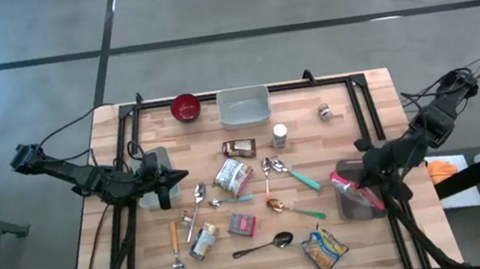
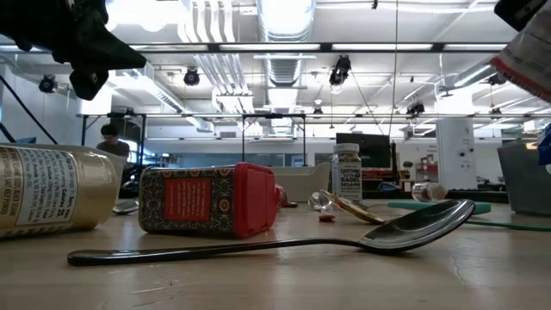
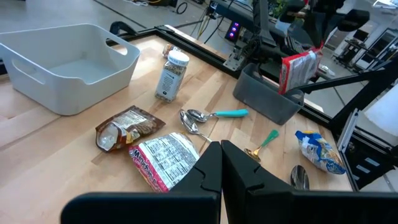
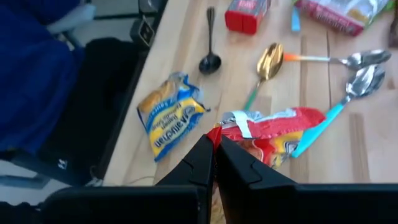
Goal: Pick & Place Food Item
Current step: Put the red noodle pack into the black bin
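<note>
My right gripper (image 4: 214, 146) is pinched shut on the top edge of a red snack packet (image 4: 273, 134), which hangs from my fingertips over the dark grey bin (image 1: 357, 195) at the right side of the table (image 1: 376, 107). From the left wrist view the packet (image 3: 300, 67) stands upright just above the bin's rim (image 3: 267, 99); I cannot tell whether its lower end is already inside. So the pick looks done and the place is under way: what I judge is left is to lower the packet into the bin and let go.

My left gripper (image 1: 174, 176) is closed on nothing and waits at the left side, beside a second grey bin (image 1: 152, 160).

Other food still lies on the table: a yellow-and-blue packet (image 1: 324, 247) near the front right, a red-and-white pouch (image 1: 233, 176) and a brown packet (image 1: 239, 148) in the middle, and a small red box (image 1: 242, 224).
</note>
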